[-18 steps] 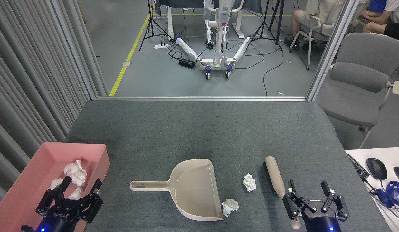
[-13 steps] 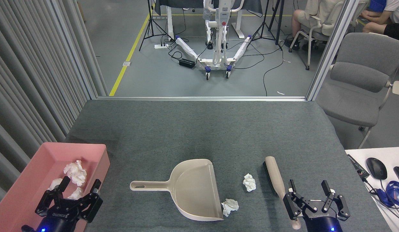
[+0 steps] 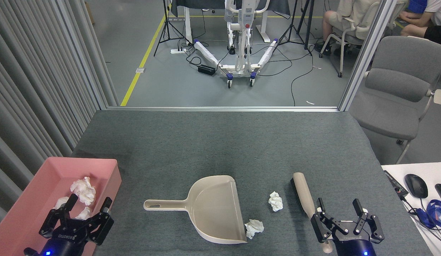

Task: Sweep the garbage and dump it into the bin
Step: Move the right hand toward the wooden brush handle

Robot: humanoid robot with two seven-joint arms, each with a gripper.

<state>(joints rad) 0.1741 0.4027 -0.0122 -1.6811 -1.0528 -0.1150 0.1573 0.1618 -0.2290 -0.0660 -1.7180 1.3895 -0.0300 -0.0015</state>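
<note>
left end effector (image 3: 88, 204) released over bin (image 3: 35, 185) | right end effector (image 3: 339, 208) released, empty, by brush (image 3: 304, 193) | two garbage wads (image 3: 276, 201) on worktop (image 3: 220, 149)

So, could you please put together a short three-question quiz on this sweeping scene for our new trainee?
1. True or false: the dustpan already holds a tissue wad.
2. How many tissue wads lie on the grey table outside the pink bin?
   A. none  B. two  C. four
3. Fill in: the right gripper is open beside the handle of the ____.

Key
1. False. The pan is empty; the nearest wad lies just off its front lip.
2. B. That wad and another between the dustpan and the brush. The other wads are in the bin, by the open left gripper.
3. brush.
</note>
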